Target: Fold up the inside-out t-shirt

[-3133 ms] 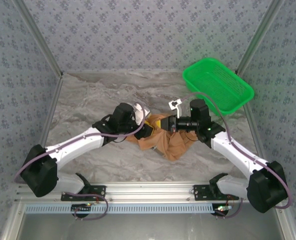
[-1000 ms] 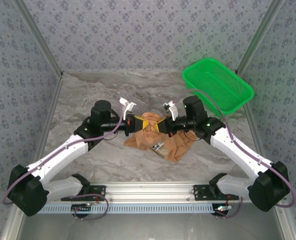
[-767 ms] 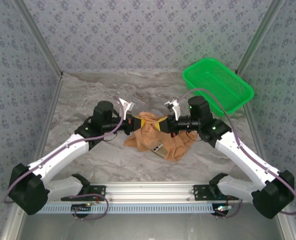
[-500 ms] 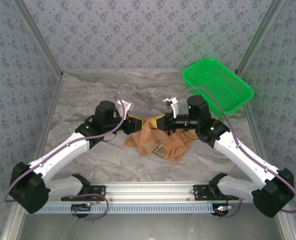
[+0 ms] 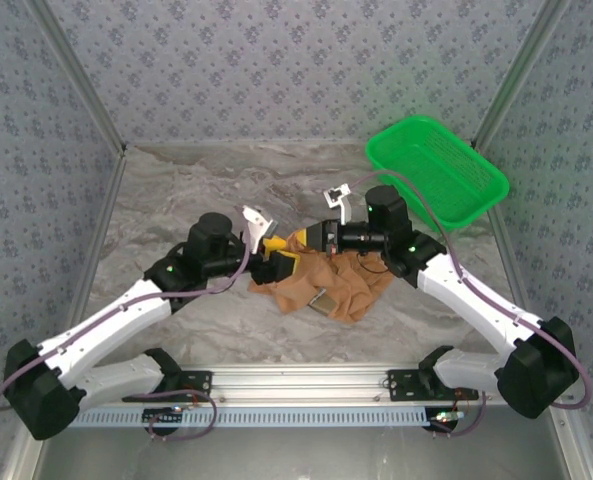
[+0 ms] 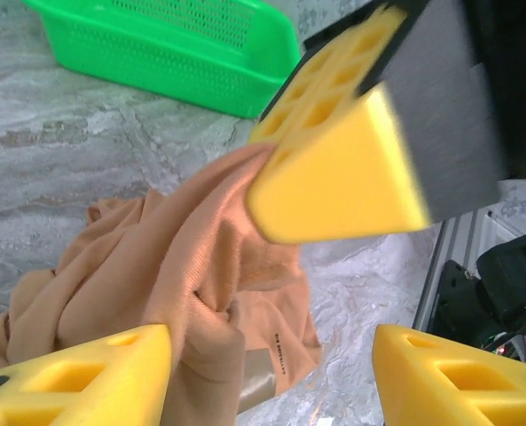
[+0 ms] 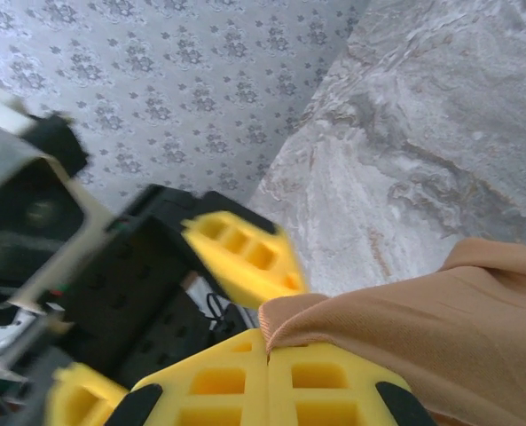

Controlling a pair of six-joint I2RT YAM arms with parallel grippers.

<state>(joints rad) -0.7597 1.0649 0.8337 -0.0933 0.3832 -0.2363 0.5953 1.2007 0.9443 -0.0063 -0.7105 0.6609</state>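
Observation:
The orange-tan t-shirt (image 5: pixel 326 282) lies crumpled on the table between my two arms, one edge lifted up. My right gripper (image 5: pixel 312 237) is shut on that raised edge; in the right wrist view its yellow pads (image 7: pixel 267 344) pinch a fold of the t-shirt (image 7: pixel 440 328). My left gripper (image 5: pixel 276 256) stands open just left of it. In the left wrist view the left gripper (image 6: pixel 271 377) has its jaws wide apart, with the t-shirt (image 6: pixel 174 266) draped beside its left finger (image 6: pixel 85 373) but not clamped. A shiny white label (image 6: pixel 258 386) shows low on the cloth.
A green mesh basket (image 5: pixel 436 170) stands at the back right of the marble table (image 5: pixel 176 200), also behind the cloth as the basket (image 6: pixel 174 44) in the left wrist view. Patterned walls enclose the table on three sides. The aluminium rail (image 5: pixel 296 380) runs along the near edge.
My left gripper has opened and let go of the shirt, rising a little. My right gripper, still shut on the cloth edge, has shifted left.

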